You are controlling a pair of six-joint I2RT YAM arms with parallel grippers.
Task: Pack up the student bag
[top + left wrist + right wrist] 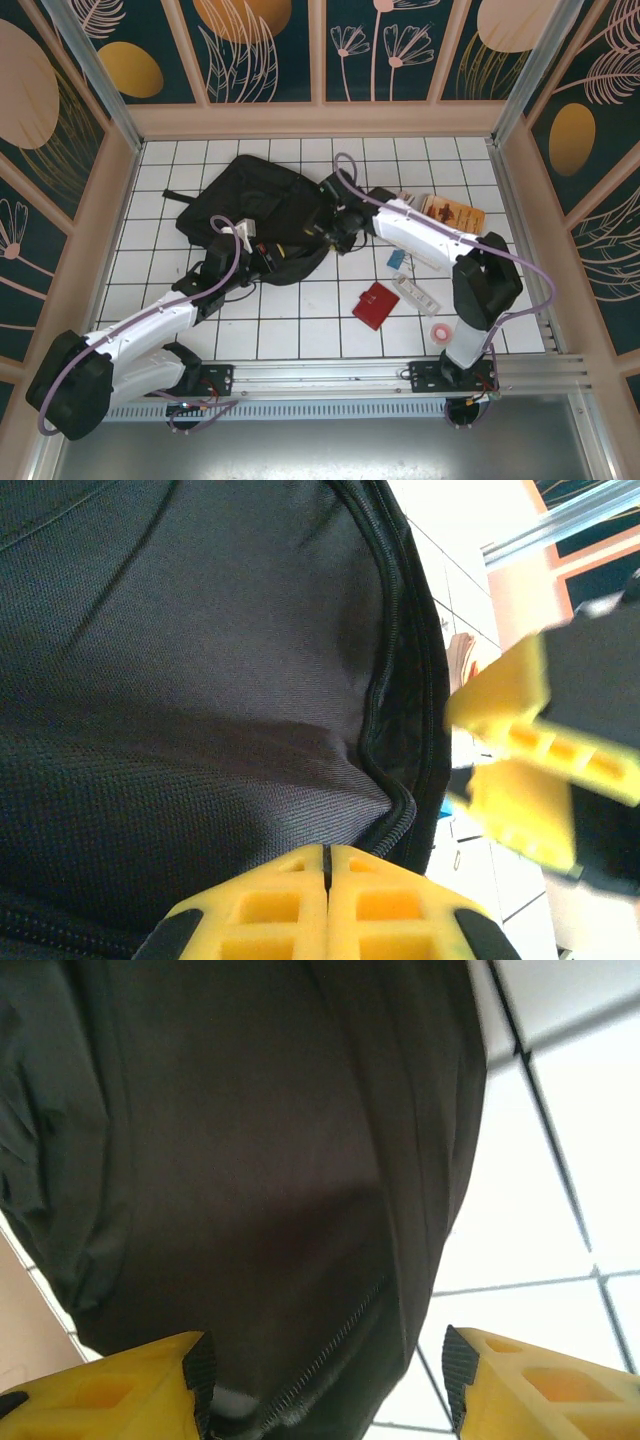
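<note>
White gridded tabletop (300,320), dark teal wall panels (270,50) with peach floral motifs, pale wooden frame (320,120), aluminium front rail (330,375)

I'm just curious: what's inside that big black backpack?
Only the black outer fabric of the student bag and a zipper show. Its inside is covered, so I cannot tell what it holds, if anything.

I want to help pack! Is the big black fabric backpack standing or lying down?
Lying down: the black fabric backpack spreads flat on the tiled table.

Black student bag (258,198), slumped flat, rear-left
</note>
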